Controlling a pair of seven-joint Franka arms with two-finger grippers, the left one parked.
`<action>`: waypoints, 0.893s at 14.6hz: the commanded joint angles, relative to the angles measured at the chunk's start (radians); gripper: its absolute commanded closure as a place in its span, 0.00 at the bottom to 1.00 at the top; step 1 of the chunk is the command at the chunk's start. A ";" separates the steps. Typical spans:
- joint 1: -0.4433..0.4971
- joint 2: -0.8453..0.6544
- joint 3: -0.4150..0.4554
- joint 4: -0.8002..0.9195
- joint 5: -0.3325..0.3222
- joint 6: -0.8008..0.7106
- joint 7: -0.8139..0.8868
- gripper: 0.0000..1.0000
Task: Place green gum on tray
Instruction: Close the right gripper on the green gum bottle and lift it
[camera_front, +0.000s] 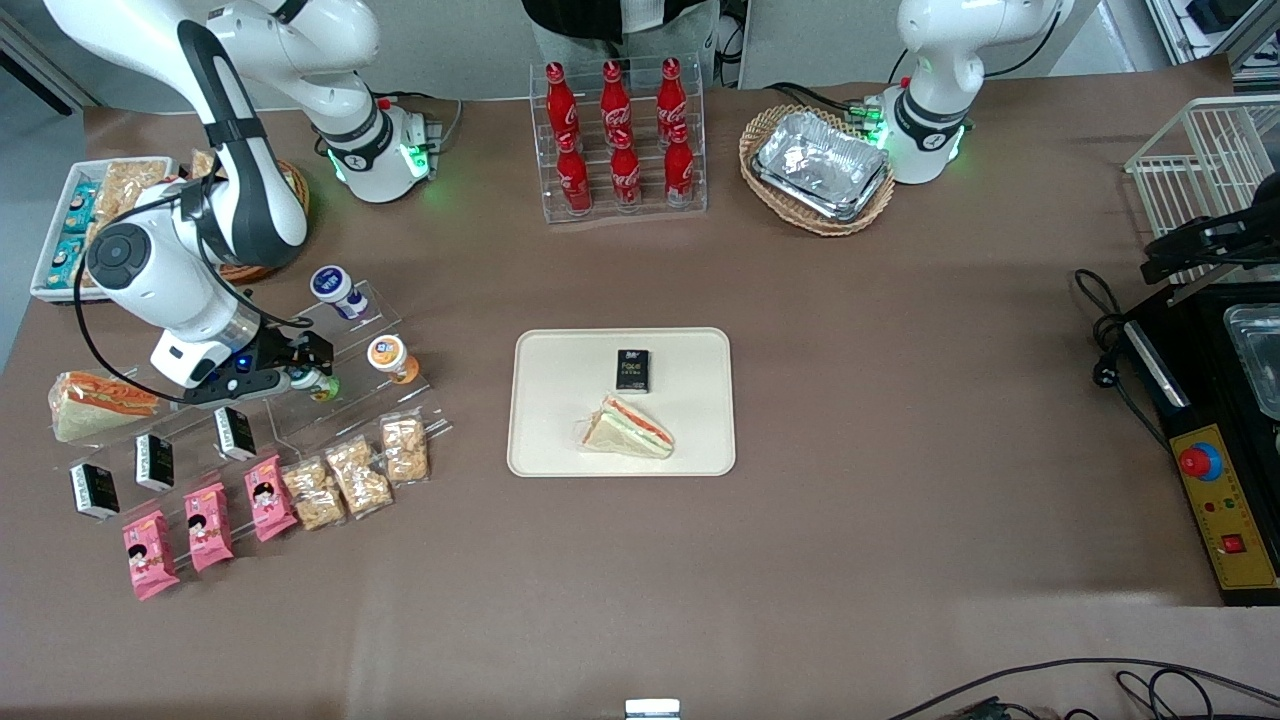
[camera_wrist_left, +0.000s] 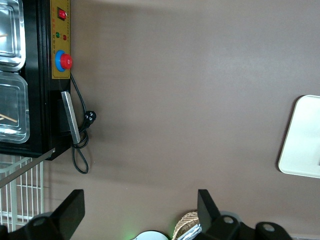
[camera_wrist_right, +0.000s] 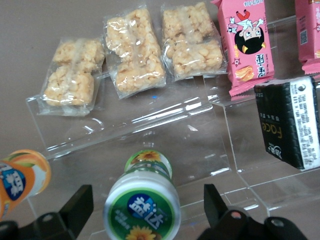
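Wrist view — pincer (camera_wrist_right: 145, 210) (fingers apart) straddles green gum (camera_wrist_right: 142, 200).

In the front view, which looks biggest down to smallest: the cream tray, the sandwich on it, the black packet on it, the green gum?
Tray, sandwich, black packet, green gum. The hand is around the gum, open.

gum (camera_wrist_right: 142, 205): we see a glossy printed label
stand (camera_wrist_right: 165, 125): clear, shiny acrylic
tray (camera_front: 560, 440): matt cream plastic
table (camera_front: 900, 400): smooth brown hard top
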 joint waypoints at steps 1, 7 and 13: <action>-0.005 0.014 0.000 -0.007 0.019 0.027 -0.023 0.13; -0.003 0.011 0.000 -0.013 0.019 0.019 -0.019 0.40; -0.005 -0.040 0.000 0.013 0.021 0.010 -0.025 0.71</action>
